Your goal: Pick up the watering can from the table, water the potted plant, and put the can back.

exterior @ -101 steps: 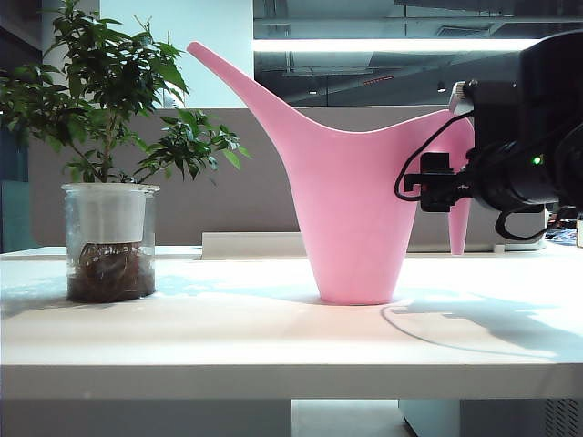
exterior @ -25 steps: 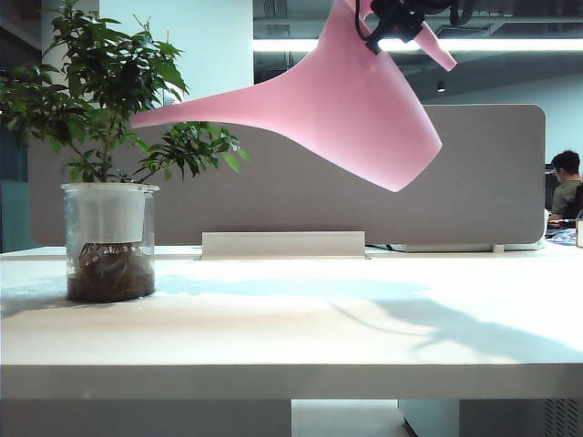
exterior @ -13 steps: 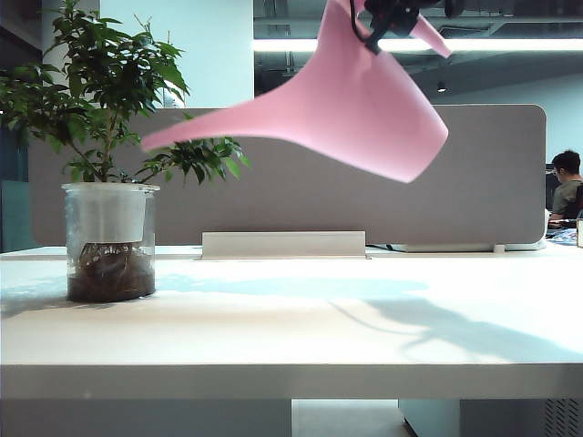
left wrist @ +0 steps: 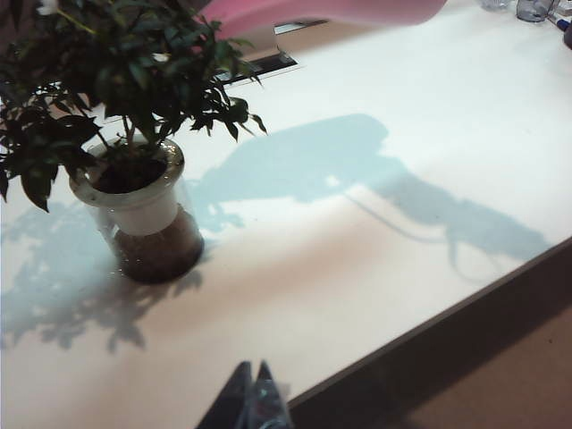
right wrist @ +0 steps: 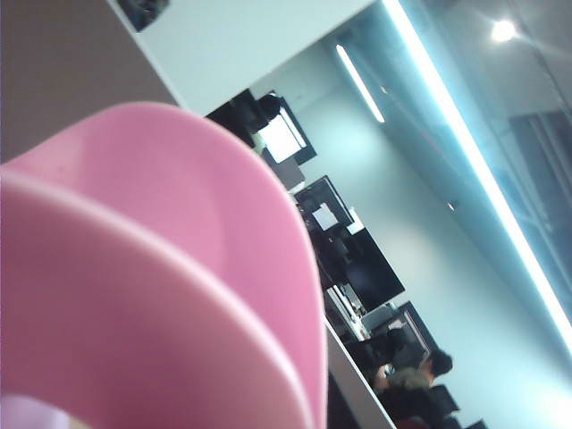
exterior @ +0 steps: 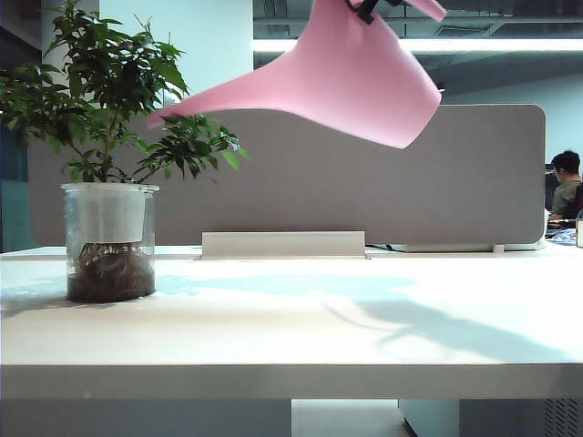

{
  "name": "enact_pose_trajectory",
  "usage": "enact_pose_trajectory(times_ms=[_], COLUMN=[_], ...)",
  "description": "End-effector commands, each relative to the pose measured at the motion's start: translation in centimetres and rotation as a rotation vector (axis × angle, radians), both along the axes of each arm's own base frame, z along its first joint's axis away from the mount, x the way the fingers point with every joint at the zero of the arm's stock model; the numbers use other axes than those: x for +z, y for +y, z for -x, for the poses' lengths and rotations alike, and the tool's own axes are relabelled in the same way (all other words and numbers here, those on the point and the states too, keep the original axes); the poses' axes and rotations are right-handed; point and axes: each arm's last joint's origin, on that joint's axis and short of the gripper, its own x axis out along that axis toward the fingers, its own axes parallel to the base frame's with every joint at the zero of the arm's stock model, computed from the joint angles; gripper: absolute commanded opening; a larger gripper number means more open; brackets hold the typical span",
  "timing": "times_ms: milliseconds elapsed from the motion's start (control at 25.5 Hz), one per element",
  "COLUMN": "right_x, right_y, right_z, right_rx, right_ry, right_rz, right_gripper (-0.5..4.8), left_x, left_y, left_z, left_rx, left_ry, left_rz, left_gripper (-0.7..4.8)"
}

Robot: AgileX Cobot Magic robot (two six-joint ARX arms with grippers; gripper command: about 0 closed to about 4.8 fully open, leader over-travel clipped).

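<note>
Currently: large smooth pink plastic watering can point(exterior: 360, 86) aloft, well above wide white counter point(exterior: 291, 337), tipped so long thin spout slopes down toward leaves of small dark-green potted plant point(exterior: 109, 164) in clear cylindrical pot at counter's left; tilt judged pouring pose. Right end effector point(exterior: 369, 7) at top edge of exterior view, clamped on can by handle end, mostly out of frame. Left end effector point(left wrist: 250, 398) idle well above counter, fingers together, holding nothing. Can's return to counter not yet done.
</note>
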Motion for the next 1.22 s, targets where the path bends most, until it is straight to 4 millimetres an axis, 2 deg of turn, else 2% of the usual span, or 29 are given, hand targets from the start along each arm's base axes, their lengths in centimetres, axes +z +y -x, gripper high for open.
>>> enact_pose_trajectory(times_ms=[39,157,353,746,942,1099,1178,1217], right_x=[1.2,0.9,0.4,0.4,-0.1,-1.3,-2.0,-3.0], right_y=[1.2,3.0,4.1,4.2,3.6,0.8,-0.2,-1.3], right_z=[1.0,1.6,1.1,1.1,0.9,0.2,0.5,1.1], right_rx=[0.034,0.061,0.059,0.031,-0.111,-0.183,-0.174,-0.134], right_ry=[-0.090,-0.109,-0.103,-0.097,-0.003,0.211,0.273,0.301], right_rz=[0.012,0.088,0.115,0.105,-0.051,-0.388,-0.490,-0.581], right_gripper=[-0.03,-0.03,-0.03,-0.03,-0.03,-0.03,-0.03,-0.03], left_x=[0.2,0.2,0.2,0.2,0.2,0.2,0.2,0.2], left_y=[0.0,0.0,0.0,0.0,0.0,0.0,0.0,0.0], left_z=[0.0,0.0,0.0,0.0,0.0,0.0,0.0,0.0], left_rx=[-0.005,-0.005,-0.005,-0.005,-0.005,-0.004,-0.005,-0.006], left_ry=[-0.015,-0.015,-0.015,-0.015,-0.015,-0.016,-0.015,-0.015], left_rz=[0.003,0.003,0.003,0.004,0.003,0.003,0.004,0.004], left_gripper=[-0.05,-0.05,-0.05,-0.05,-0.05,-0.05,-0.05,-0.05])
